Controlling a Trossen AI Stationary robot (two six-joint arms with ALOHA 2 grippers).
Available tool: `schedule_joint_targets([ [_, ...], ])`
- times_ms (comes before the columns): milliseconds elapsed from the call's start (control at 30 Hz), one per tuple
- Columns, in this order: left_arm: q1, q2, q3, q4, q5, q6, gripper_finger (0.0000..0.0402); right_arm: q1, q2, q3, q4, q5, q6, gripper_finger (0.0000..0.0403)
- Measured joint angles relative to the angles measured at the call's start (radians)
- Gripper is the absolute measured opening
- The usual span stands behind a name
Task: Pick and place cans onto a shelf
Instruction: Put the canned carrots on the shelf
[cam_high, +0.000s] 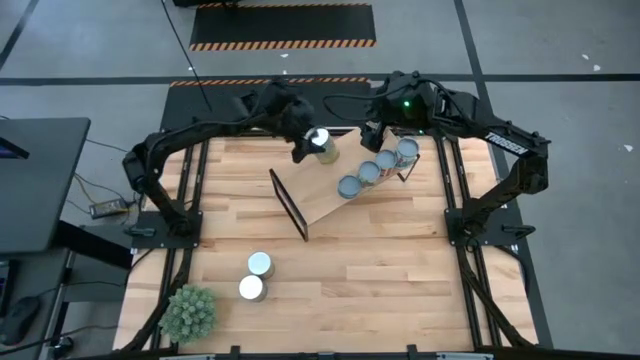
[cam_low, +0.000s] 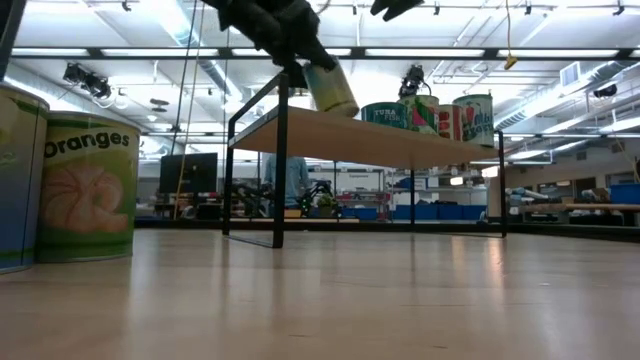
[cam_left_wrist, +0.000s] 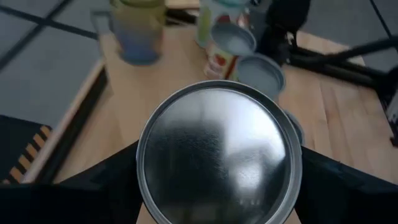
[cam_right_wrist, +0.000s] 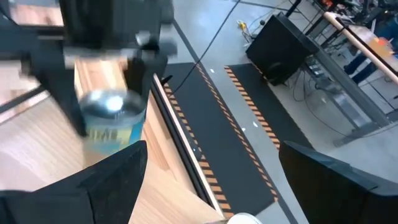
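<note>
Above the far end of the shelf (cam_high: 325, 195), toward twelve o'clock on the tabletop (cam_high: 380, 270), the left pincer (cam_high: 308, 142) is clenched on a tilted can (cam_high: 321, 142) with a shiny silver lid. Four more cans (cam_high: 378, 168) stand in a row on the shelf toward one o'clock, with the right pincer (cam_high: 372, 138) hanging near them, its fingers spread and empty. Two cans (cam_high: 255, 277) stand on the tabletop toward seven o'clock, near a spiky green plant (cam_high: 189, 312).

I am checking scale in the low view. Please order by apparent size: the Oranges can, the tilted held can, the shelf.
1. shelf
2. Oranges can, enlarged by nearness to the camera
3. held can, in the left gripper
</note>
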Motion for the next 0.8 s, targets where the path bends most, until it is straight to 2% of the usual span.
schedule_joint_targets([
  [133,-0.032,0.036,0.000,-0.009,-0.010,0.025,0.0321,0.000,0.000,0.000,0.011,-0.003,-0.001,0.0372],
  [533,-0.110,0.053,0.000,-0.009,-0.187,0.169,0.0330,0.000,0.000,0.000,0.018,-0.004,0.000,0.0372],
  [800,-0.139,0.090,-0.002,0.002,-0.215,0.200,0.0353,-0.001,0.000,-0.001,0.019,-0.004,0.000,0.0372],
])
